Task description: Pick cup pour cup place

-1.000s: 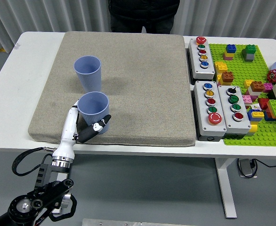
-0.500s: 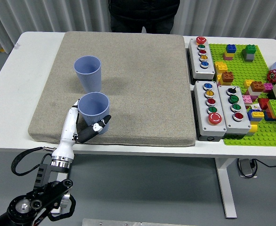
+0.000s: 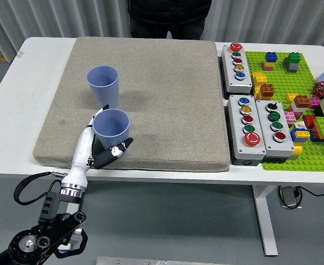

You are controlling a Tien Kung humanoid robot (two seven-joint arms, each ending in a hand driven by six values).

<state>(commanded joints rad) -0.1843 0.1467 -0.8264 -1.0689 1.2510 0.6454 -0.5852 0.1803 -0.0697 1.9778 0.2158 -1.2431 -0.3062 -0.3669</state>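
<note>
Lavender plastic, ribbed, thin-looking: that's the near cup (image 3: 111, 131), upright at the front-left corner of the grey mat (image 3: 167, 99). From the head view, the left hand (image 3: 102, 148) comes up from the lower left and around the cup's lower half, white fingers (image 3: 88, 139) along its left side and the dark thumb (image 3: 118, 151) across the front. I can't tell whether the grasp on the cup is closed, or whether the base is off the mat yet. The far cup (image 3: 103, 84) of the same colour stands upright just behind, apart from the first one but near. The right arm doesn't show at all.

A person in dark clothing (image 3: 169, 14) stands at the table's far edge, hands out of sight. Button boxes (image 3: 260, 130) and a green brick plate (image 3: 294, 105) sit off to the right, well apart.

The risk I'd watch is a low grip: a tall, light cup held near its base could tip or slip when tilted to pour. With the cups so near, a careless swing could also knock the far one over.
</note>
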